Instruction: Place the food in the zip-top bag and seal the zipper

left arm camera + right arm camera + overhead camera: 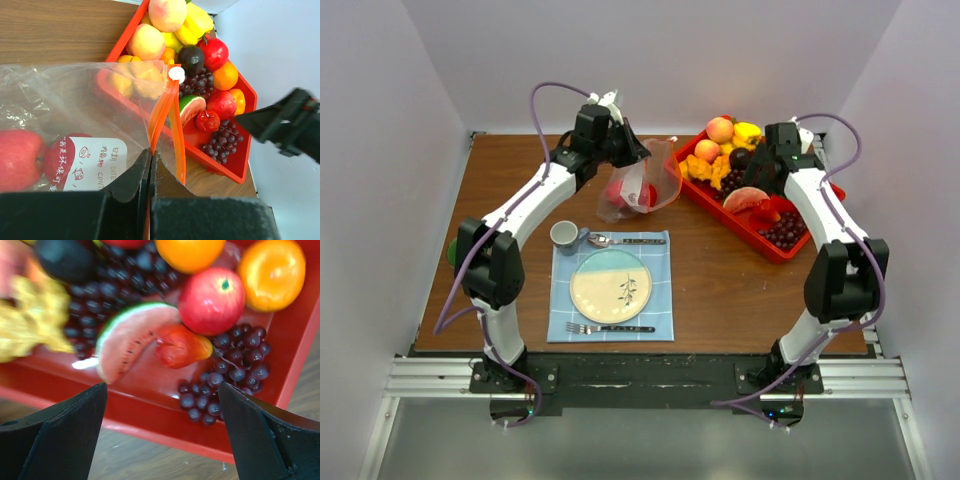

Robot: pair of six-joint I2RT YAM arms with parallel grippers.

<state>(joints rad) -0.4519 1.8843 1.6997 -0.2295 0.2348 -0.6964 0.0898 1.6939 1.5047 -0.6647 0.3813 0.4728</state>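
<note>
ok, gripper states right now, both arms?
Left gripper: closed, pinching the zip-top bag at its mouth edge.
Right gripper: open, empty, over the red tray.

One camera high behind the near edge takes in the whole table (710,290), while both wrist cameras look closely down on the same red tray (150,424).

**Top view:** Light is bright, even and diffuse, from above. Shadows on the table (720,290) are soft and faint. The walls (420,120) render near white and lean outward, a mild wide-angle effect. Focus is sharp.

**Left wrist view:** The fruit (200,65) is sharp and well exposed. The bag (75,100) carries pale glare along its creases. The left fingers (130,185) are black, without detail.

**Right wrist view:** The picture is soft overall. The yellow pieces (30,320) at left are smeared; the apple (212,300) is clearer. A white glint sits on the tray (150,415). The right fingers (55,440) are dark.
</note>
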